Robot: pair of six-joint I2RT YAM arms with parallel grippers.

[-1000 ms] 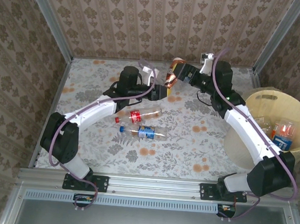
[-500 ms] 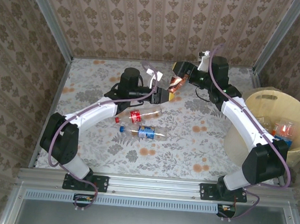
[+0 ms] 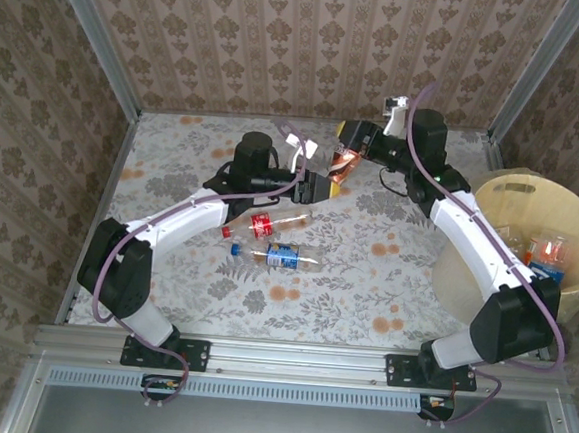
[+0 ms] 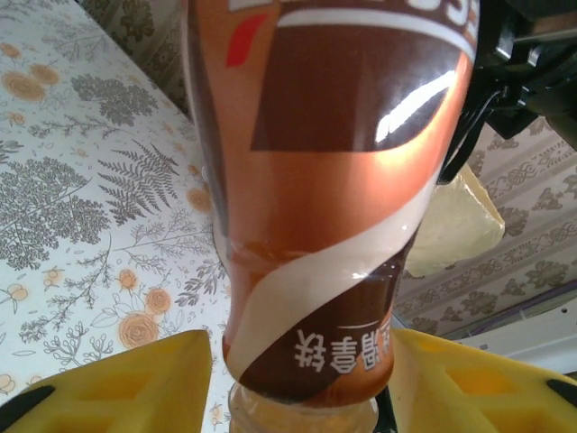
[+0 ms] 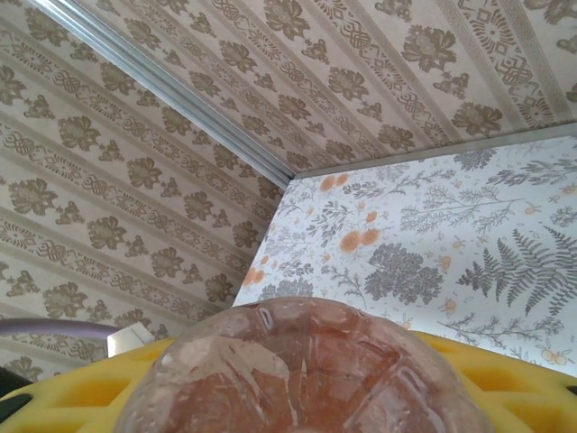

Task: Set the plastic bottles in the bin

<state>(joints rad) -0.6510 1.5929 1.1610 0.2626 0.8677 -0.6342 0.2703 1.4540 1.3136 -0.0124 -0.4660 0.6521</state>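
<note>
An orange-and-brown-labelled plastic bottle point(image 3: 341, 163) hangs above the back of the table between both grippers. My right gripper point(image 3: 349, 151) is shut on its base end; the clear ribbed base point(image 5: 306, 379) bulges between the yellow fingers point(image 5: 81, 388). My left gripper point(image 3: 321, 186) stands at the neck end. In the left wrist view its yellow fingers point(image 4: 126, 379) flank the bottle point(image 4: 334, 180), with a broad stretch of table showing on the left side. On the table lie a red-labelled bottle point(image 3: 269, 221) and a blue-labelled one point(image 3: 282, 257). The pale-yellow bin point(image 3: 492, 197) stands at the right.
Several bottles point(image 3: 545, 253) lie inside the bin. Patterned walls close the table at the back and sides, with metal corner posts point(image 3: 93, 36). The right gripper's black body point(image 4: 532, 54) looms close behind the held bottle in the left wrist view.
The right gripper has barely moved. The left gripper moved to the right, staying at the bottle's neck end.
</note>
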